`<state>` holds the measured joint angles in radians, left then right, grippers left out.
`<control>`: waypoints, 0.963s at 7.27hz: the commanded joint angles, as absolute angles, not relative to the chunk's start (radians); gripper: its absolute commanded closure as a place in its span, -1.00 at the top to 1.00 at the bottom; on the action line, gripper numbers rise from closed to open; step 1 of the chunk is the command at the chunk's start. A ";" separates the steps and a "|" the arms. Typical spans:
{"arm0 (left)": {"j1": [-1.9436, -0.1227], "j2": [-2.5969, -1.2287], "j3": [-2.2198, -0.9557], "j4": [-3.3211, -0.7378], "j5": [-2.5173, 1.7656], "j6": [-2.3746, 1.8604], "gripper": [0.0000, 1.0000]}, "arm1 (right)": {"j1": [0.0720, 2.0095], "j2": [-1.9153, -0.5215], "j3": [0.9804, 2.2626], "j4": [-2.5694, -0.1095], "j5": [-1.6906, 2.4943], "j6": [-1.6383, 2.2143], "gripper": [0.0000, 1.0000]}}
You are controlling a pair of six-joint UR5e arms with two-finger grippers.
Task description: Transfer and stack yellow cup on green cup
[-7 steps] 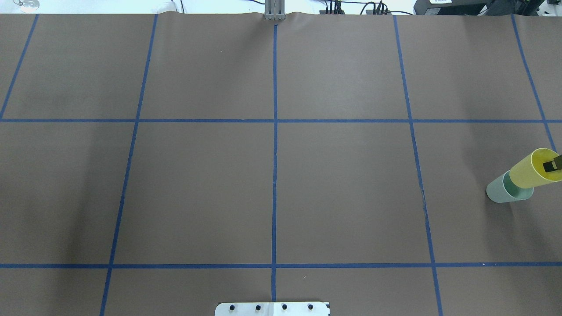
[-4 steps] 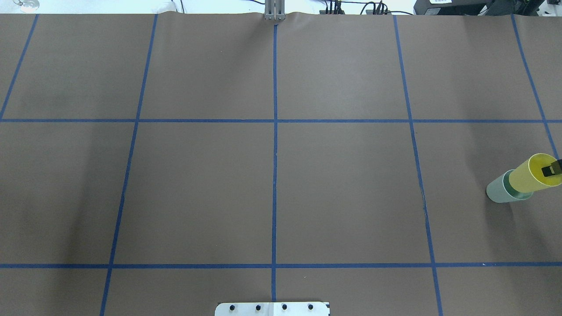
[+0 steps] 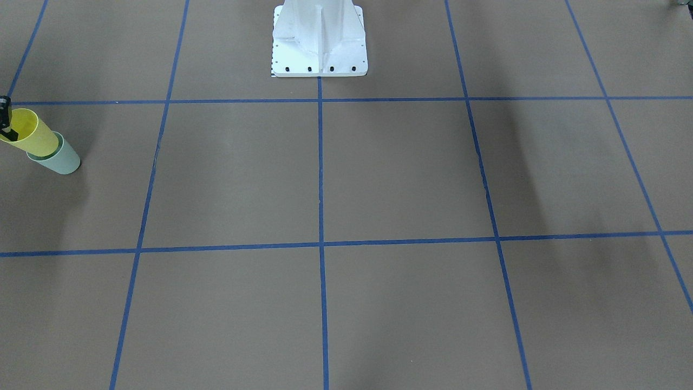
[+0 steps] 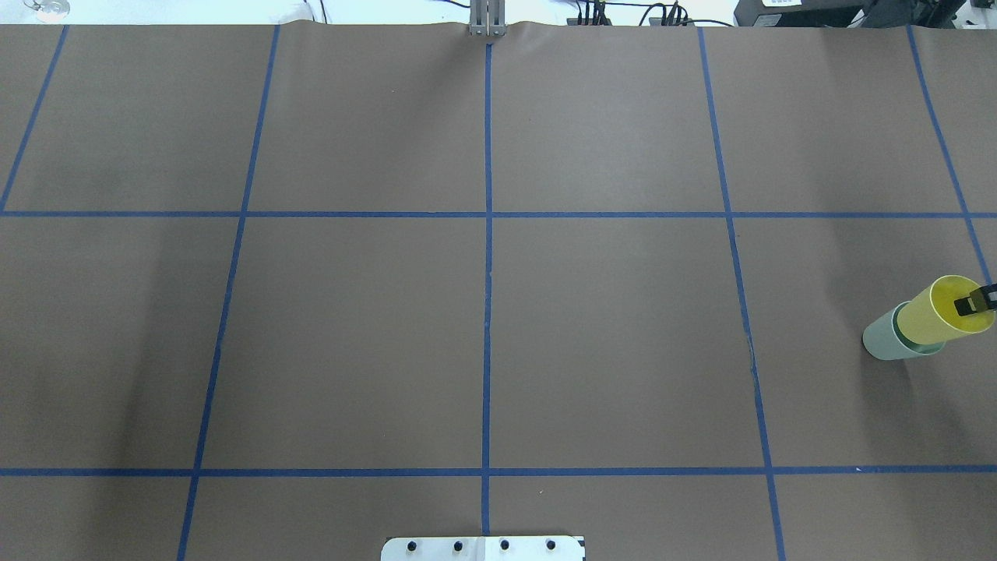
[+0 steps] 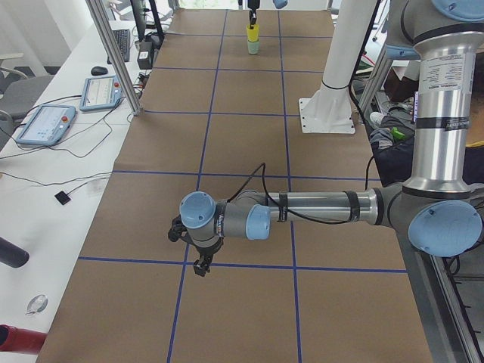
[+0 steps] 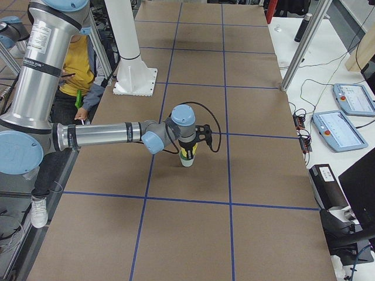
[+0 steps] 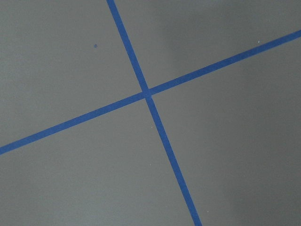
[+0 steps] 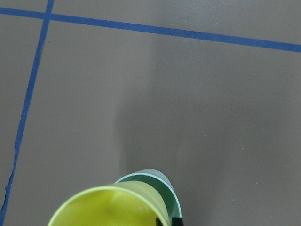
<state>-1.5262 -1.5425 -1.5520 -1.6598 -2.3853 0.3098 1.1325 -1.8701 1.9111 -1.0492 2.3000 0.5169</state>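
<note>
- Over at the robot's right end of the worktop (image 4: 607, 327): yellow cup (image 4: 935, 318) with its base partway down inside the green cup (image 4: 882, 343), not yet seated; cannot tell whether plumb or slightly tilted.
- Pinched at the rim wall by the right claw (image 4: 975, 301), narrowly closed, one finger inside the mouth.
- Best done by centring over the green mouth, lowering straight, and letting go only once bottomed, lest the green one tip or slide.
- Cannot tell how wide the left claw (image 5: 200, 265) stands; parked low near a tape crossing, well apart from both cups.
- Underneath, brown paper gridded with blue tape (image 4: 488, 312); white robot base (image 3: 319, 38) at mid-edge.
- Beyond, side benches with tablets (image 5: 45, 125) and cables, plus a seated person in yellow (image 6: 82, 76).
</note>
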 commanded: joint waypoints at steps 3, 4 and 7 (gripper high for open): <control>-1.525 -1.542 -1.552 -1.660 -2.385 0.310 1.00 | 1.109 -1.870 1.910 -1.049 2.275 0.515 -0.94; -1.525 -1.542 -1.552 -1.660 -2.385 0.310 1.00 | 1.109 -1.870 1.908 -1.049 2.273 0.515 -0.92; -1.525 -1.543 -1.552 -1.660 -2.385 0.310 1.00 | 1.109 -1.868 1.908 -1.048 2.267 0.506 0.99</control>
